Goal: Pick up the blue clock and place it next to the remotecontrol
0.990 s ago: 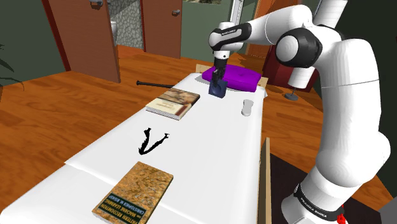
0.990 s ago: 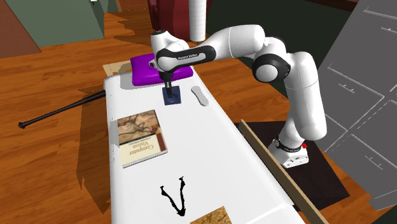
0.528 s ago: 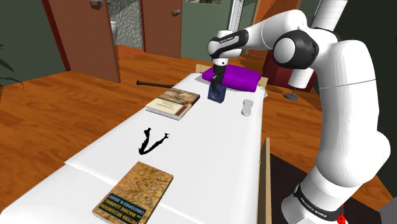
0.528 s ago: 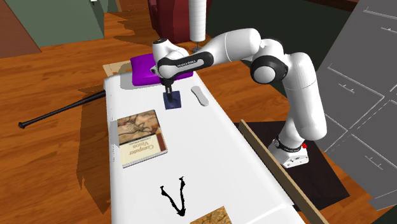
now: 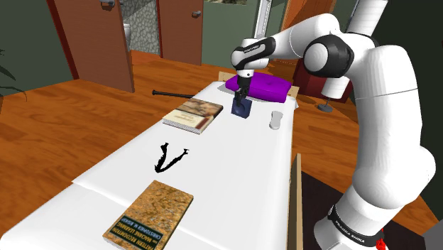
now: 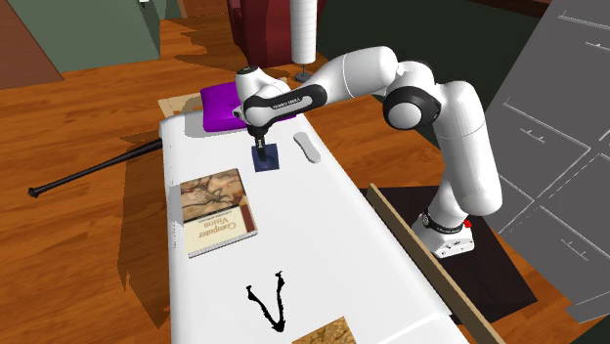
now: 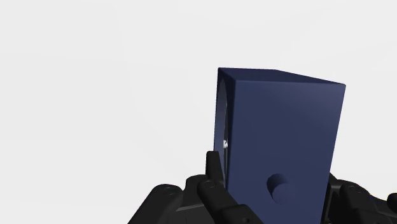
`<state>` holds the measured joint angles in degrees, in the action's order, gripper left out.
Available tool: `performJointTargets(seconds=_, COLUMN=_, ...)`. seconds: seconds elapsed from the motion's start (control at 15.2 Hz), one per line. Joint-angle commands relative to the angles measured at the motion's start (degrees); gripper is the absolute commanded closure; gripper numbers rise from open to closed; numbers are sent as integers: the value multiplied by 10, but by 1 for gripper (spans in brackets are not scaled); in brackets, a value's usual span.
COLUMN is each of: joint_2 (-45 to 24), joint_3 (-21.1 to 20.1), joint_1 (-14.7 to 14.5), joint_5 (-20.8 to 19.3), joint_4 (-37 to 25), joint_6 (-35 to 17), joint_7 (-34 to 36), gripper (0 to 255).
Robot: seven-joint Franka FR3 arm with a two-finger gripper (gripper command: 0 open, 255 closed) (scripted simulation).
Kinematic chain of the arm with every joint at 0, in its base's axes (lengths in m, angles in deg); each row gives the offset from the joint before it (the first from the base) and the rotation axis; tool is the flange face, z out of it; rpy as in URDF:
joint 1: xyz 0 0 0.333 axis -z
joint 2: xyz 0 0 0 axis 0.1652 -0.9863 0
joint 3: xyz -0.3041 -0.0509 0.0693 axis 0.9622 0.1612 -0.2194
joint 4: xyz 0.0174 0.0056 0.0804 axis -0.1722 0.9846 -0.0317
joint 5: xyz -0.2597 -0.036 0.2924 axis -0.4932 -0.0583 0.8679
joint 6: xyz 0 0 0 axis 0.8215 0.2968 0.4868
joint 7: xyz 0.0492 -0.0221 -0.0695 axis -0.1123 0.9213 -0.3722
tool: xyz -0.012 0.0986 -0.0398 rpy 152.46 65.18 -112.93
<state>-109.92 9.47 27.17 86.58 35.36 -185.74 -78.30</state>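
Your table (image 5: 234, 167) is plain white, smooth and matt; you cannot tell its material. The blue clock (image 7: 280, 146) is dark navy with flat, smooth, matt faces. The gripper (image 5: 241, 98) on it is matt black and looks like hard plastic. The arm (image 5: 387, 106) is glossy white, with soft highlights on its rounded shells. The cushion (image 5: 268, 87) at the table's far end is smooth purple with a faint sheen. The remote control (image 5: 276, 119) is plain pale grey. The book (image 5: 150, 213) at the table's near end has a mottled brown, rough-looking printed cover. The floor (image 5: 71, 135) is polished wood.
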Motion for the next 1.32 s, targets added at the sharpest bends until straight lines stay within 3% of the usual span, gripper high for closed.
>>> performJointTargets(seconds=0.0, joint_2=0, joint_3=0, joint_1=0, joint_5=0, joint_4=0, joint_6=0, joint_7=0, gripper=255)
performJointTargets(seconds=0.07, joint_2=0, joint_3=0, joint_1=0, joint_5=0, joint_4=0, joint_6=0, joint_7=0, gripper=255)
performJointTargets(seconds=0.13, joint_2=0, joint_3=0, joint_1=0, joint_5=0, joint_4=0, joint_6=0, joint_7=0, gripper=0)
performJointTargets(seconds=0.46, joint_2=0, joint_3=0, joint_1=0, joint_5=0, joint_4=0, joint_6=0, joint_7=0, gripper=0)
performJointTargets(seconds=0.73, joint_2=18, joint_3=2, joint_1=0, joint_5=-3, joint_4=-46, joint_6=63, joint_7=2, gripper=0)
performJointTargets(seconds=1.25, joint_2=18, joint_3=2, joint_1=0, joint_5=-3, joint_4=-46, joint_6=63, joint_7=2, gripper=0)
